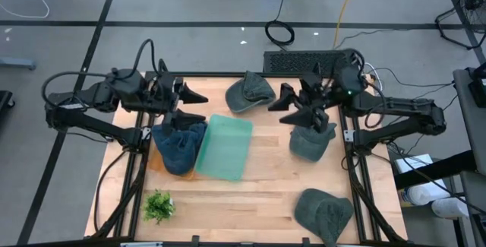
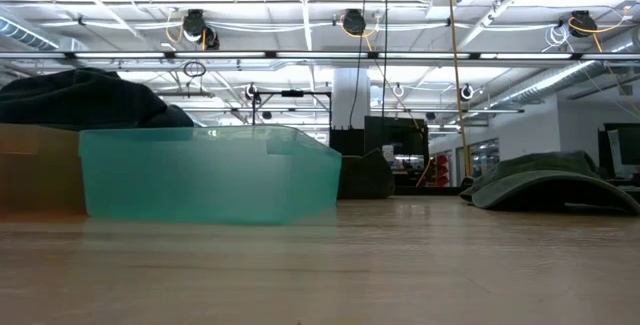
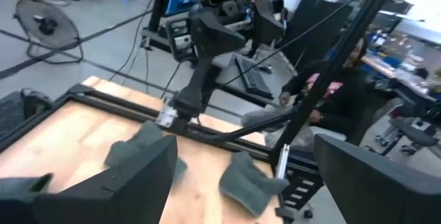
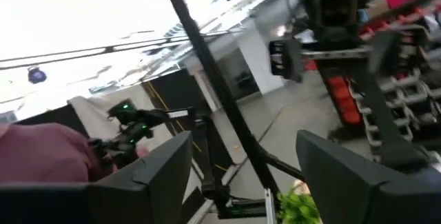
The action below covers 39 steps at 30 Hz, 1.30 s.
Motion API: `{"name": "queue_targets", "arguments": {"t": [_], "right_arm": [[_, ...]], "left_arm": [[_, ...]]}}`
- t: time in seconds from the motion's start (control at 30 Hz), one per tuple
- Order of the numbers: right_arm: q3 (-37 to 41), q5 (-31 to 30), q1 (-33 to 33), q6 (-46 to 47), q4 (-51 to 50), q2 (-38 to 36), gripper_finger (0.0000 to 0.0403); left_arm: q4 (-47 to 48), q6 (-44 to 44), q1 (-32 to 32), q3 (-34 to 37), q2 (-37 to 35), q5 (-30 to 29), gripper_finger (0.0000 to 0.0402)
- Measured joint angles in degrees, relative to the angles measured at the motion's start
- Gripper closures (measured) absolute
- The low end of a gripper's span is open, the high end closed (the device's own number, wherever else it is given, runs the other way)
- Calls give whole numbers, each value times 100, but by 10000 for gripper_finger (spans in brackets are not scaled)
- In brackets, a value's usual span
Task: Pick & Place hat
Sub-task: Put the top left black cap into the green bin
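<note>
Noting positions off the teal bin (image 1: 224, 147), working left to right across the table (image 1: 266, 178).

- Far left of the bin, near the front edge: small green plant (image 1: 158, 205). Not part of the job.
- Just left of the bin, touching its side: heap of dark blue hats (image 1: 178, 148). Seen again in the low view as a dark mound (image 2: 85, 100) rising behind the bin wall (image 2: 210, 175).
- Above that heap, left-rear of the bin: left gripper (image 1: 194, 104), fingers (image 3: 124, 182) spread wide, nothing between them. Hovering, waiting.
- Bin itself: looks empty from above.
- Behind the bin, slightly right: one grey-green hat (image 1: 249, 93), lying free.
- Right of the bin, well apart from it: second grey-green hat (image 1: 311, 142), flat on the wood, partly under the right arm.
- Right-rear of the bin, above that hat: right gripper (image 1: 287, 107), fingers (image 4: 158, 176) apart, pinching nothing. Wrist camera tilted up at the ceiling, so contact with the hat cannot be told.
- Front right, farthest from the bin: third grey-green hat (image 1: 325, 213).

Judgement on step: pick phase at the hat right of the bin; no hat gripped by either arm, none placed in the bin.

Next move, likely: drop the right gripper onto the soft crown, close on a fold of cloth, lift clear, carry left over the bin rim, release. Limp fabric, so a deep bite needed to avoid slipping.
</note>
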<state>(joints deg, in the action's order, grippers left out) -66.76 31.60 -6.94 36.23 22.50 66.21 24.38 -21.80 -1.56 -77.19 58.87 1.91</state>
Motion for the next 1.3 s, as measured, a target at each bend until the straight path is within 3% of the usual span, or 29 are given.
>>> {"name": "queue_targets", "arguments": {"t": [0.13,0.43,0.83,0.93,1.17,1.3], "right_arm": [[0,-511,400,-406,-482,-23,166],[0,-1661,1246,-528,-2886,-28,210],[0,-2611,2022,649,-5316,-28,218],[0,-3104,2136,740,-5831,-28,218],[0,-5677,1761,-381,-5951,40,218],[0,-5867,1208,-1524,-5495,127,218]], "left_arm": [[-107,-2,2,0,-2,22,53],[-105,-15,2,0,-1,319,52],[-92,-88,3,4,-1,825,52],[-7,-87,3,4,-2,839,53],[-2,-59,4,4,0,556,52],[-69,-83,4,4,-1,533,52]]}}
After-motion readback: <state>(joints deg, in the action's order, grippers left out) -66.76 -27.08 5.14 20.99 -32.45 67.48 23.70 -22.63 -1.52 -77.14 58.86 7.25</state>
